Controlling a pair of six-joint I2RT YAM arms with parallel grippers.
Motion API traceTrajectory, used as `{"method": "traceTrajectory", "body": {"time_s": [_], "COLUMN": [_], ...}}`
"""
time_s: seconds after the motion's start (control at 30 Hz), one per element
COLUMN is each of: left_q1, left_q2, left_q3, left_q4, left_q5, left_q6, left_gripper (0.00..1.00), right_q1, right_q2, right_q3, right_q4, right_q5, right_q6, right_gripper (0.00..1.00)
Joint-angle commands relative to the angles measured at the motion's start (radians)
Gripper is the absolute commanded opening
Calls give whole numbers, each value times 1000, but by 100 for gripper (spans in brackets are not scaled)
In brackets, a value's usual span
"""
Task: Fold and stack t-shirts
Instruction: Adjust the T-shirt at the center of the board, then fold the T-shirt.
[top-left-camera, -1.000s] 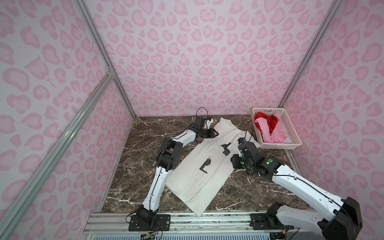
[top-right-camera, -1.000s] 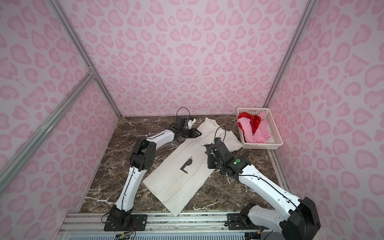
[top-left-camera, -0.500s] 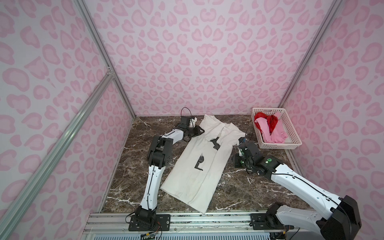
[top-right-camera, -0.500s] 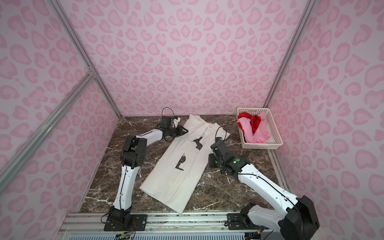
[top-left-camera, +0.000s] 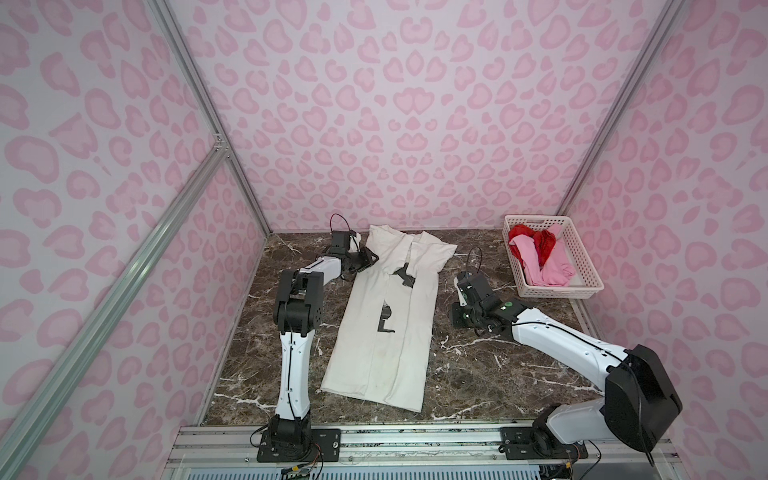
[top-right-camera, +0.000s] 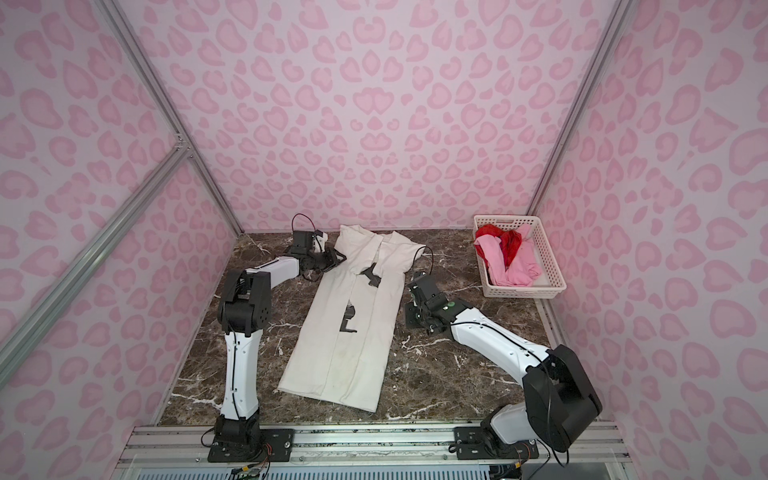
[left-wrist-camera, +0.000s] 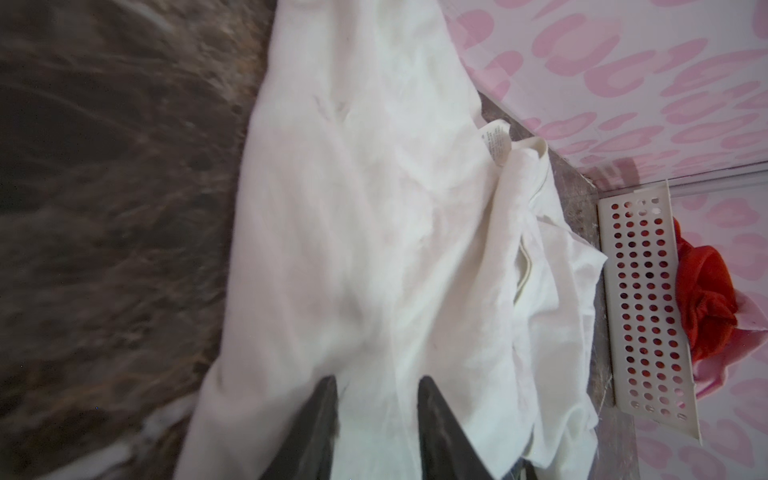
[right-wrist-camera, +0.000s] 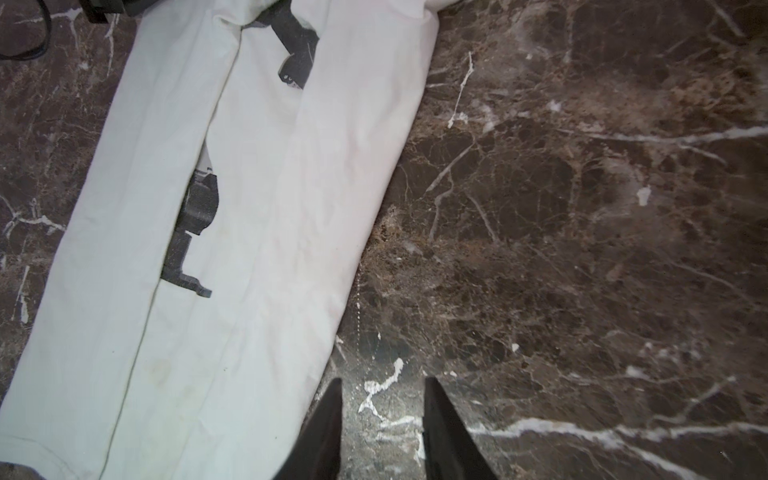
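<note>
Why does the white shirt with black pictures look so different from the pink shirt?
The white shirt lies long and flat on the marble table, but the pink shirt sits crumpled in the basket. The white shirt has black print, while the pink shirt looks plain. Both are soft cloth.

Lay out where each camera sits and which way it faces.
Both top views: high above the base, looking down at the off-white black-printed cloth t-shirt on the brown marble table; left arm and right arm show.
Left wrist: low over the t-shirt's collar end, facing the white perforated plastic basket; open left gripper shows.
Right wrist: above bare table beside the t-shirt; open right gripper shows.
Shared: all four show the t-shirt.
</note>
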Motion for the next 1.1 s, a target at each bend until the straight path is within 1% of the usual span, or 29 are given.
{"method": "traceTrajectory", "body": {"time_s": [0.0,0.13,0.3,0.5,0.57,0.6,0.73,0.77,0.83,0.9,0.97,1.07], "left_q1": [17,36,60,62,55,47,-16,-42,-104,-173,-224,-252], "left_q2": [-25,-78,-198,-412,-516,-567,-858,-939,-1086,-1204,-1298,-1396], "left_q3": [-41,-117,-226,-333,-411,-458,-771,-845,-948,-1000,-1026,-1051], "left_q4": [-41,-30,17,-15,-69,-105,-198,-227,-288,-374,-468,-576], "left_q5": [-59,-82,-124,-179,-193,-219,-321,-348,-397,-442,-480,-543], "left_q6": [12,20,23,34,41,46,37,20,-18,-58,-83,-98], "left_gripper": [36,36,36,36,36,36,36,36,36,36,36,36], "right_q1": [1,4,32,101,140,157,253,279,322,362,395,415], "right_q2": [23,55,83,105,96,90,33,17,-14,-45,-79,-94], "right_q3": [21,28,21,10,-5,-16,-100,-124,-171,-219,-269,-321], "right_q4": [45,62,82,69,56,51,43,41,32,30,49,102], "right_q5": [-20,-57,-75,-97,-110,-122,-163,-169,-179,-182,-188,-201], "right_q6": [-21,-32,-40,-40,-22,-10,55,75,112,149,186,216], "right_gripper": [34,34,35,35,36,36,38,38,39,39,40,40]}}
